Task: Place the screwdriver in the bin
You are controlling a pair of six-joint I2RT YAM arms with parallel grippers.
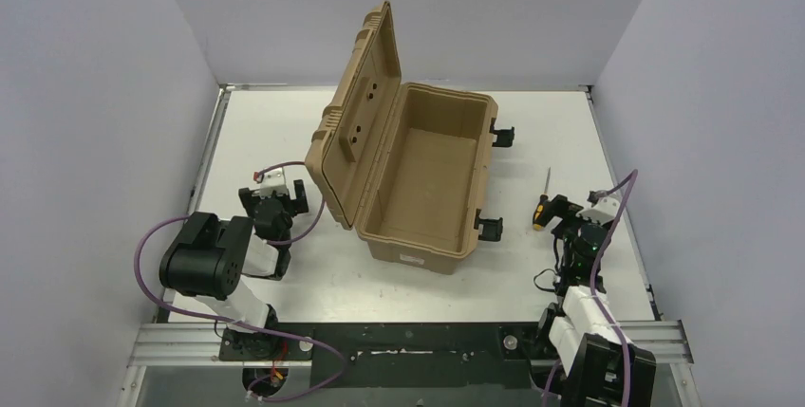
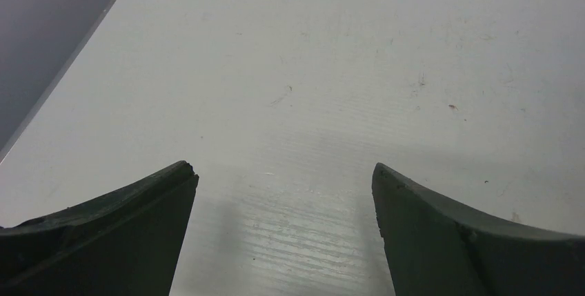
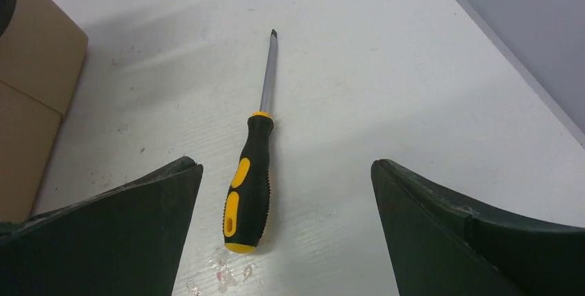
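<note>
The screwdriver (image 1: 543,202) lies flat on the white table, right of the bin, shaft pointing away from me. In the right wrist view its black-and-yellow handle (image 3: 247,185) lies between my open fingers, nearer the left one, untouched. My right gripper (image 1: 567,212) (image 3: 284,168) is open, low over the handle's near end. The tan bin (image 1: 427,175) stands open at mid table, its ribbed lid (image 1: 359,113) raised on the left side and black latches on its right side. My left gripper (image 1: 275,203) (image 2: 284,172) is open and empty over bare table, left of the bin.
Grey walls enclose the table on the left, back and right. The bin's tan corner (image 3: 34,68) shows at the left of the right wrist view. Small scuff marks (image 3: 221,272) lie just in front of the handle's end.
</note>
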